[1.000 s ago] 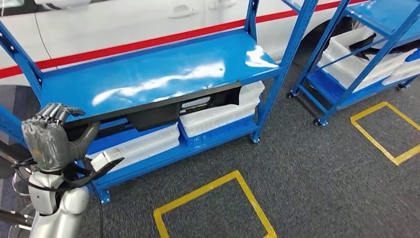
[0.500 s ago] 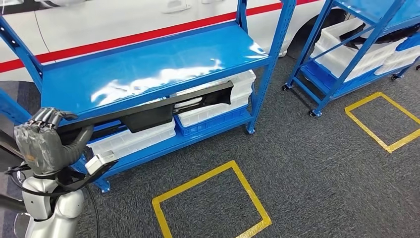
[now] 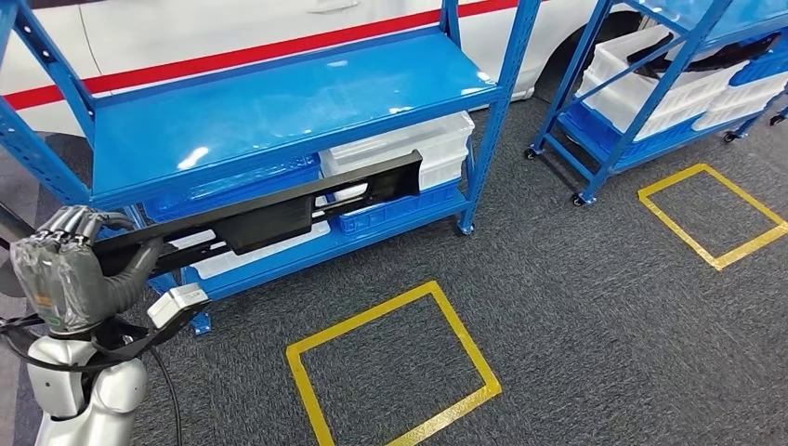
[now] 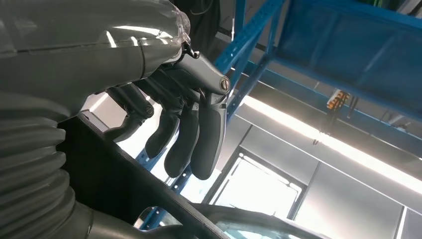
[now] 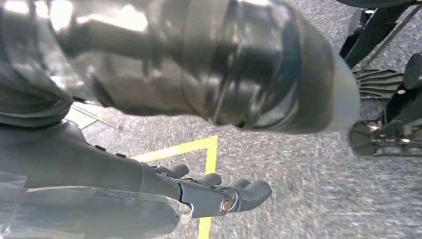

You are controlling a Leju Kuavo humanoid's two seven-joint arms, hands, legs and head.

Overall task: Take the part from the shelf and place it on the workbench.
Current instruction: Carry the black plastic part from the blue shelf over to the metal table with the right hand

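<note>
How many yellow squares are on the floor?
2. One yellow square lies in front of the near blue shelf; another yellow square lies farther right, by the second shelf. More may be hidden.

Head view high, angled down at blue shelf (image 3: 279, 111), left wrist close, apparently upward, right wrist floorward.

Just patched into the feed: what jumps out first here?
The left hand grips one end of a long black part, which juts out across the front of the blue shelf. Behind the shelf stands a white car with a red stripe. Yellow tape squares mark the grey carpet in front.
</note>
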